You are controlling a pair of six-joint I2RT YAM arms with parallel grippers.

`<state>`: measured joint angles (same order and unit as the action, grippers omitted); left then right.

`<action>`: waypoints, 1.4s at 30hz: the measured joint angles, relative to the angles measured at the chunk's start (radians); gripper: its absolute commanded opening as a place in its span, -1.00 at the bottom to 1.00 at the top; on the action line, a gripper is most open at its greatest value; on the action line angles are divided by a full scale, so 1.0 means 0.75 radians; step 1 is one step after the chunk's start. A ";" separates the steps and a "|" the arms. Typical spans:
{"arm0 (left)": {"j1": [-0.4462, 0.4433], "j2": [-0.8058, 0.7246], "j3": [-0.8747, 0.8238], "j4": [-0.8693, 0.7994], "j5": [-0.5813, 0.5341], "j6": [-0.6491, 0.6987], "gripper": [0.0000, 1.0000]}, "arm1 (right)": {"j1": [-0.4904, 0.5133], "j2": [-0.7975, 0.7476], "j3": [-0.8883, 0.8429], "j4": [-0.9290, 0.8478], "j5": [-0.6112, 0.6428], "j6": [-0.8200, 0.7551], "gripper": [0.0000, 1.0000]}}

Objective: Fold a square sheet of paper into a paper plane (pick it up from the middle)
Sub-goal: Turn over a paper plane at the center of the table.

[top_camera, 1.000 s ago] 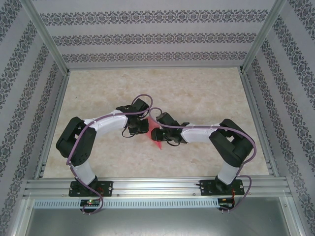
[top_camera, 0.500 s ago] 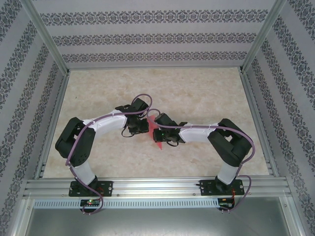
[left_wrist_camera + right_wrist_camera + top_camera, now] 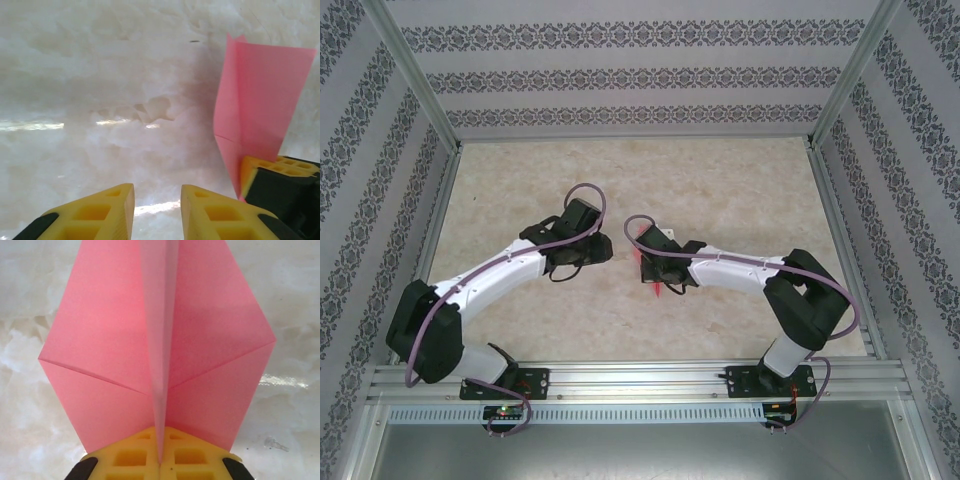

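The worktop (image 3: 720,180) was pale cream and marble-patterned, catching soft glare. White walls (image 3: 640,70) banded with dark floral stripes enclosed three sides, with aluminium posts (image 3: 415,75) and a near rail (image 3: 640,380).

We lose the paper plane's (image 3: 160,340) nose past the top edge, ahead of the right gripper (image 3: 160,460), and the rear of its ridge disappears between the pressed-together fingers. From above, that gripper covers most of it, and its folds are too small to tell.

The pink-red folded paper plane (image 3: 160,340) sits clamped in the right gripper (image 3: 160,454), just right of the left gripper (image 3: 157,200), over the marbled tabletop (image 3: 720,180).
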<state>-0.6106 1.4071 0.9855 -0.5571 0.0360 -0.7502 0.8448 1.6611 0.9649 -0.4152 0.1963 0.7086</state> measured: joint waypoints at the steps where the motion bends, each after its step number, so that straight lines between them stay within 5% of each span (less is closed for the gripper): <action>1: 0.006 -0.015 -0.015 0.000 -0.018 -0.004 -0.36 | 0.000 0.004 0.007 -0.013 0.006 0.008 -0.85; 24: 0.064 -0.042 -0.067 0.004 -0.060 -0.020 -0.35 | 0.015 0.209 0.110 -0.083 0.023 0.045 -0.53; 42: 0.070 -0.032 -0.067 0.006 -0.066 -0.020 -0.34 | 0.026 0.249 0.184 -0.157 0.063 0.081 -0.57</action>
<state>-0.5583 1.3834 0.9356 -0.5526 -0.0135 -0.7654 0.8642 1.8481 1.1030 -0.5331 0.2436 0.7692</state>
